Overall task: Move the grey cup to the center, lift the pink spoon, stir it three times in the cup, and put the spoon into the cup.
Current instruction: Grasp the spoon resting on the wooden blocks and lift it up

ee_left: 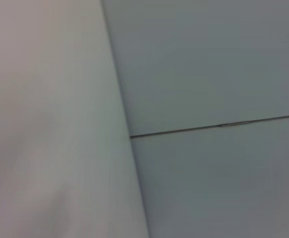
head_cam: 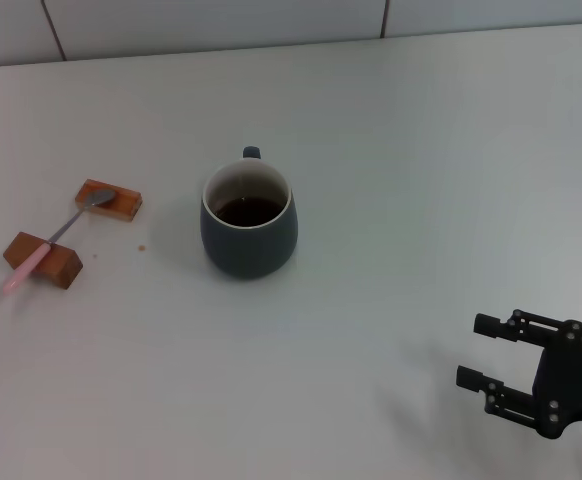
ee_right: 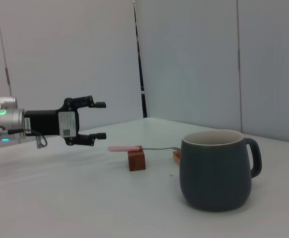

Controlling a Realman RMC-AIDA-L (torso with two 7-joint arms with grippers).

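Nearest you in the head view, the right pincer [head_cam: 481, 363] hovers low over the white desk [head_cam: 391, 200] at its near right, fingers spread and holding nothing. The grey cup [head_cam: 249, 222] stands upright near the middle of the desk, dark liquid inside, its handle pointing away from the robot. To its left, the pink spoon [head_cam: 59, 236] lies bridged across two wooden blocks [head_cam: 43, 259], bowl on the farther block. In the right wrist view, the left pincer [ee_right: 99, 120] hangs spread beyond the spoon, gripping nothing.
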